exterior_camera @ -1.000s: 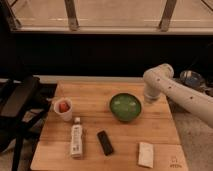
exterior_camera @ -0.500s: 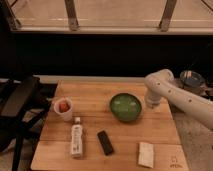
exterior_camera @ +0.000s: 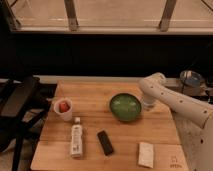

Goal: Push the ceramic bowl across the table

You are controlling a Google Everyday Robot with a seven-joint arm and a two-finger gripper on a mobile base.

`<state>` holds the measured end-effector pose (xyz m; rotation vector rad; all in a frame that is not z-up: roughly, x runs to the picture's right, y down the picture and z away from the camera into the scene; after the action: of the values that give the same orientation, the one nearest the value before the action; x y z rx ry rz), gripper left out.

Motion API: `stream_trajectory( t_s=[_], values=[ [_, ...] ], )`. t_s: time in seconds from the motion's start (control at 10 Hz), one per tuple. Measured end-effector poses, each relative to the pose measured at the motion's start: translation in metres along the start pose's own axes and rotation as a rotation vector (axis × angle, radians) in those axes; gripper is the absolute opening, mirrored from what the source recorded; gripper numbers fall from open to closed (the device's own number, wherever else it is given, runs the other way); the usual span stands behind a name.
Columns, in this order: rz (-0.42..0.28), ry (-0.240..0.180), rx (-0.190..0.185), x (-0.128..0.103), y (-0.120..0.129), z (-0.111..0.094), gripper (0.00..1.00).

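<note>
The ceramic bowl (exterior_camera: 125, 106) is round, glossy green with a darker rim, and sits right of centre on the light-brown wooden table (exterior_camera: 95, 92). My white arm comes in from the right edge and bends down beside the bowl. The gripper (exterior_camera: 148, 104) hangs at the bowl's right rim, very close to it; I cannot tell whether it touches. The arm's wrist hides the upper part of the gripper.
A white cup with red contents (exterior_camera: 63, 109) stands at the left. A white bottle (exterior_camera: 76, 139) and a black bar (exterior_camera: 105, 142) lie near the front, a white packet (exterior_camera: 146, 154) at the front right. A blue-grey bowl (exterior_camera: 191, 79) sits off the table, right. Dark chair (exterior_camera: 17, 100) at left.
The arm has lowered and shifted slightly, bringing the gripper down beside the bowl's right rim. The bowl has not visibly moved.
</note>
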<state>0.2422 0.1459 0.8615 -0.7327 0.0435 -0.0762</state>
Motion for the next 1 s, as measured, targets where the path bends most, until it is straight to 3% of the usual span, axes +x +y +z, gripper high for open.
stream_trajectory(
  t_s=[0.3,0.4,0.7,1.0],
  values=[
    [-0.056,0.003,-0.005,-0.039,-0.011,-0.008,0.03],
    [-0.088,0.006,-0.002,-0.063,-0.018,-0.010,0.03],
    [-0.124,0.017,-0.008,-0.079,-0.029,-0.016,0.03],
    [-0.180,0.024,-0.010,-0.115,-0.042,-0.022,0.03]
  ],
)
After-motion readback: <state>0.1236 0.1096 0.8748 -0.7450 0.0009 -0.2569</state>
